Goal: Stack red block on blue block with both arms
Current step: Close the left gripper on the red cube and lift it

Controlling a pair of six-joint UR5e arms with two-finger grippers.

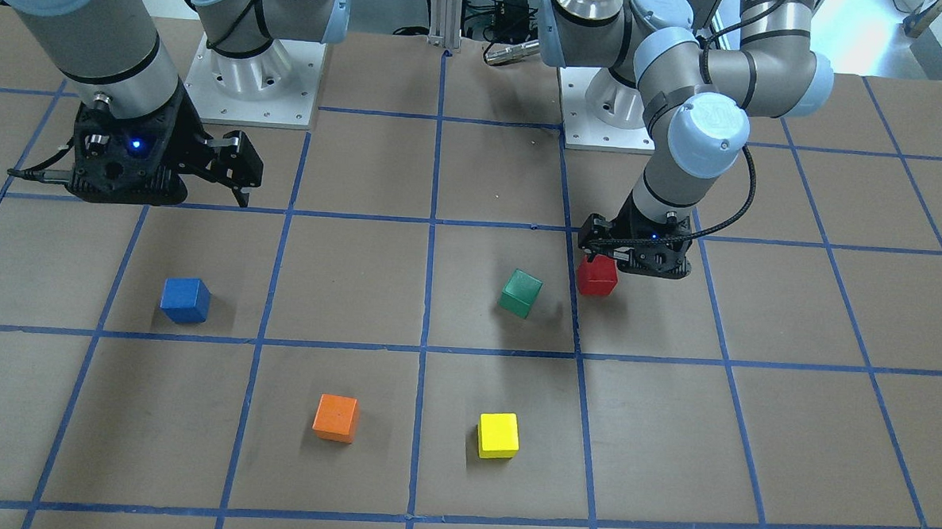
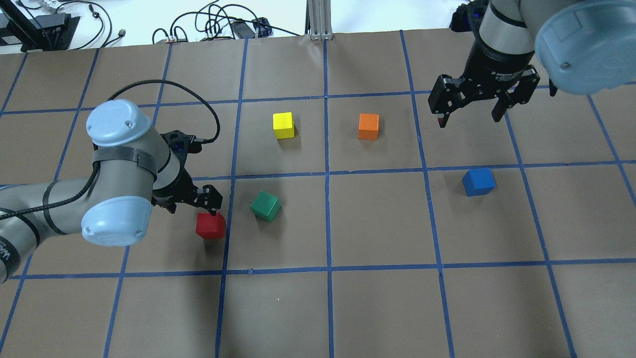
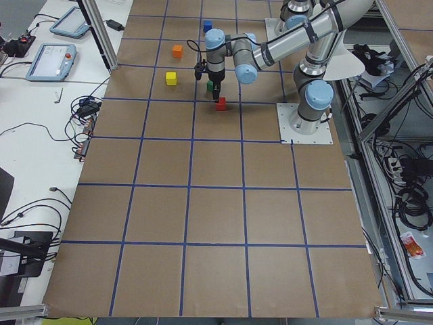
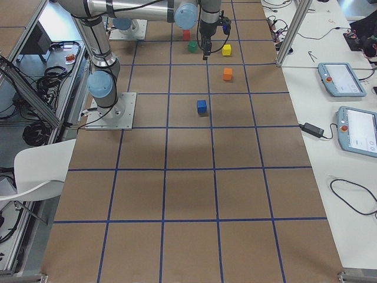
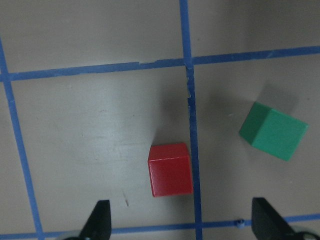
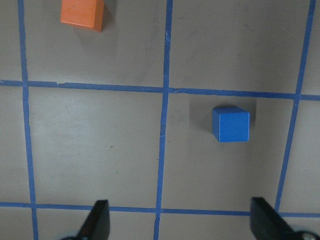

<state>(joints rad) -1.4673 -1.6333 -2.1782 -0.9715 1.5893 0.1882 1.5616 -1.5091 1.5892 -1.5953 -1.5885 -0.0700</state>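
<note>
On the left of the bench (image 2: pixel 377 223), seen from overhead, the left tool (image 2: pixel 193 200) hangs just above the red block (image 2: pixel 210 225) with its fingers spread wide. The wrist view shows the block resting on the bench, not pinched. We judge the task barely begun: nothing is lifted or stacked, and gripping, carrying across and setting down are all left to do. The red block sits just beside a tape line. To its right the green cube (image 2: pixel 265 206) lies near it but apart, the closest thing a spread finger could catch. Farther from the robot stand the yellow cube (image 2: pixel 283 125) and the orange cube (image 2: pixel 368 126), off the direct path. No cube lies between the green cube and the blue block (image 2: pixel 478 181), which stands alone on the right, well in from the bench edges. Beyond it the right tool (image 2: pixel 468 117) hovers, fingers spread, holding nothing.
</note>
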